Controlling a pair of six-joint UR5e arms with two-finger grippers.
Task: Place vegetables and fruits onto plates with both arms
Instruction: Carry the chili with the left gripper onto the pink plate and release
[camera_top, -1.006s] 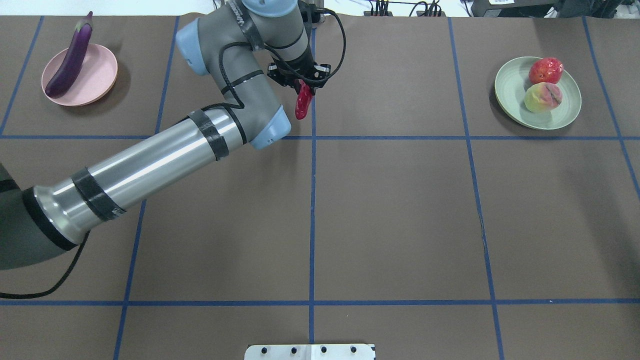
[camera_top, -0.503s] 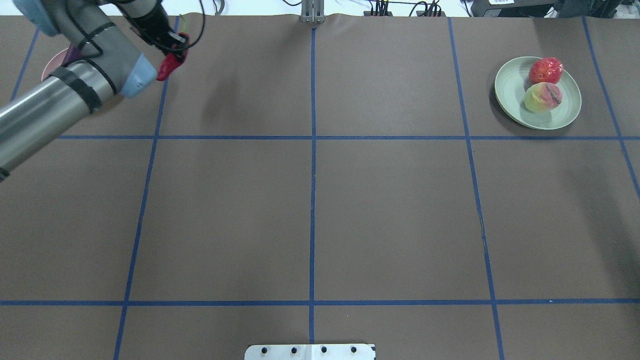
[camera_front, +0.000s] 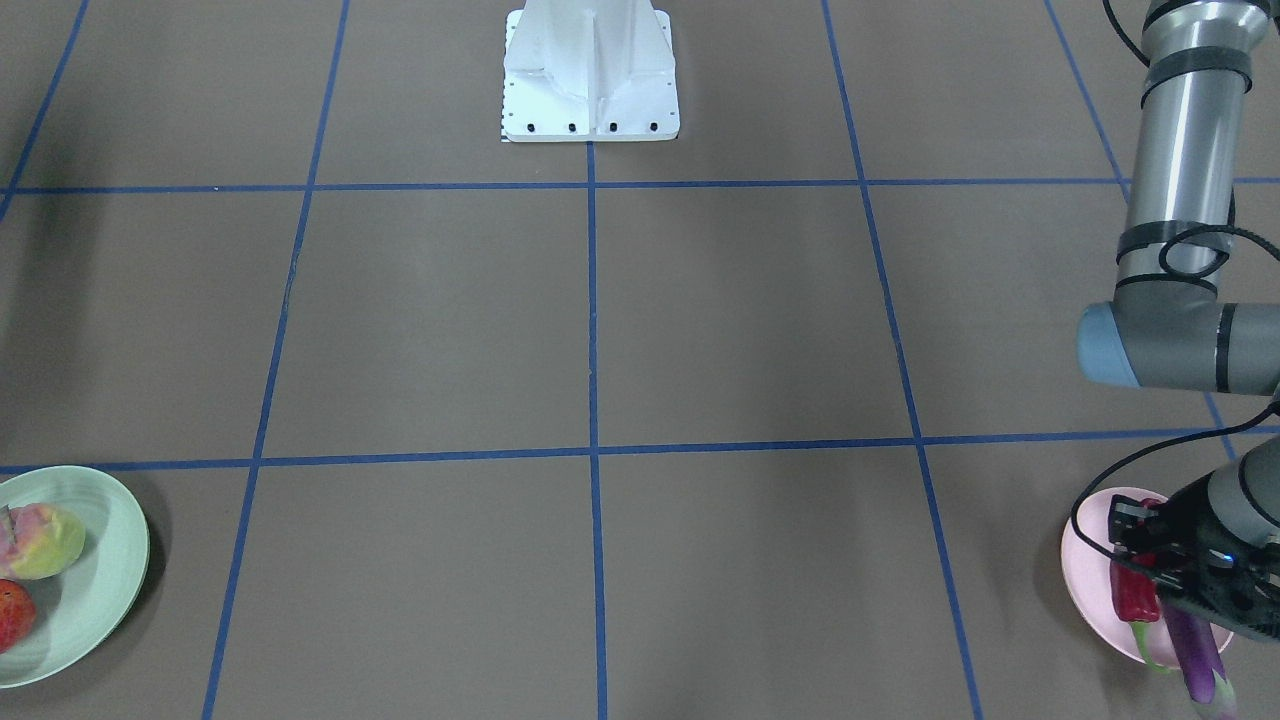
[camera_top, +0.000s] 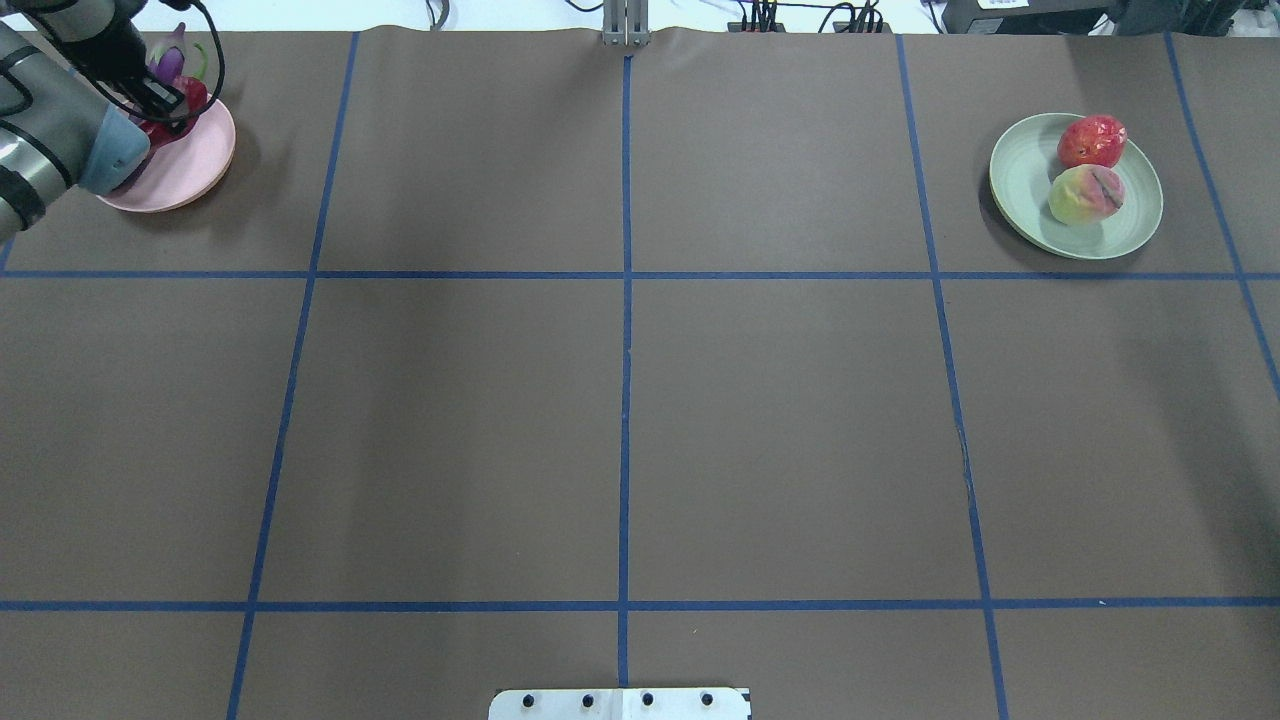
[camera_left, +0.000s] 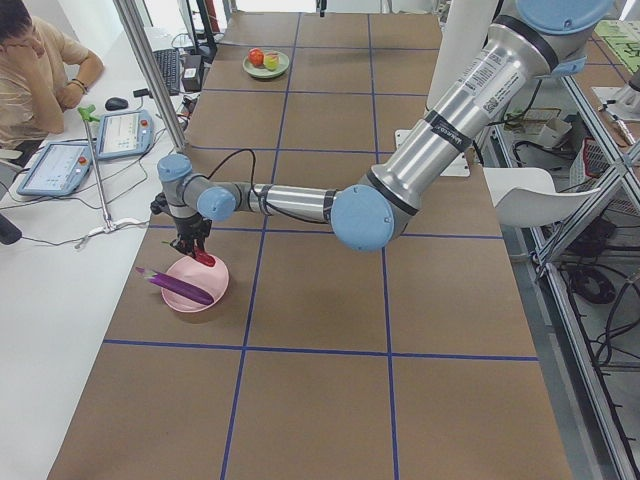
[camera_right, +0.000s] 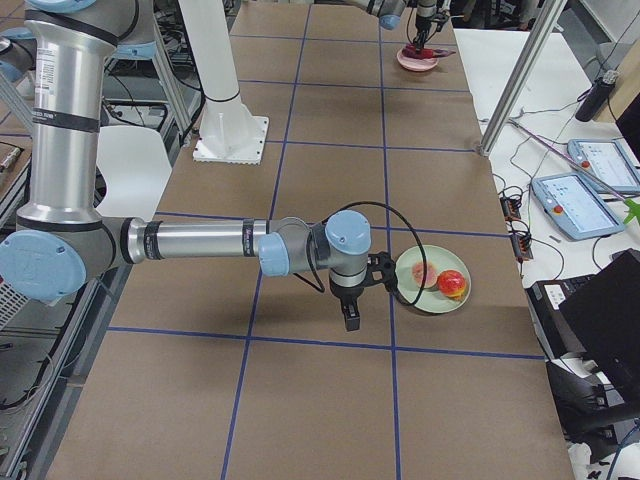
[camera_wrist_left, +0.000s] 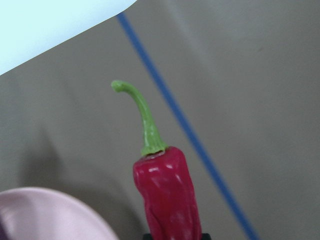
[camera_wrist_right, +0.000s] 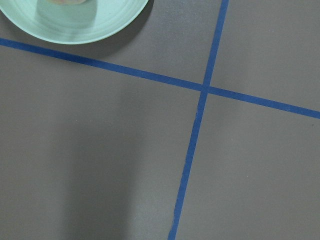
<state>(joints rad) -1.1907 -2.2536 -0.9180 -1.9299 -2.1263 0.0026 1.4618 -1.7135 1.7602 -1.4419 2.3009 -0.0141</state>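
My left gripper (camera_top: 165, 100) is shut on the wrinkled red chili (camera_top: 190, 95) and holds it just over the pale pink plate (camera_top: 195, 160). The purple eggplant (camera_top: 168, 60) lies on that plate, partly hidden by the arm. In the front-facing view the chili (camera_front: 1135, 595) hangs beside the eggplant (camera_front: 1195, 650); in the left wrist view its stem points away (camera_wrist_left: 170, 195). The peach (camera_top: 1085, 195) and the bumpy red fruit (camera_top: 1092, 140) lie on the mint green plate (camera_top: 1020, 190). My right gripper (camera_right: 348, 318) hangs beside that plate; I cannot tell if it is open.
The white base block (camera_top: 620, 703) sits at the near table edge. Blue tape lines cross the brown table. A metal post (camera_top: 625, 20) stands at the far edge. The mint plate's rim shows in the right wrist view (camera_wrist_right: 75, 30).
My left arm has swung left from the far middle of the table to the pink plate, carrying the chili. The fruits on the mint plate have not moved.
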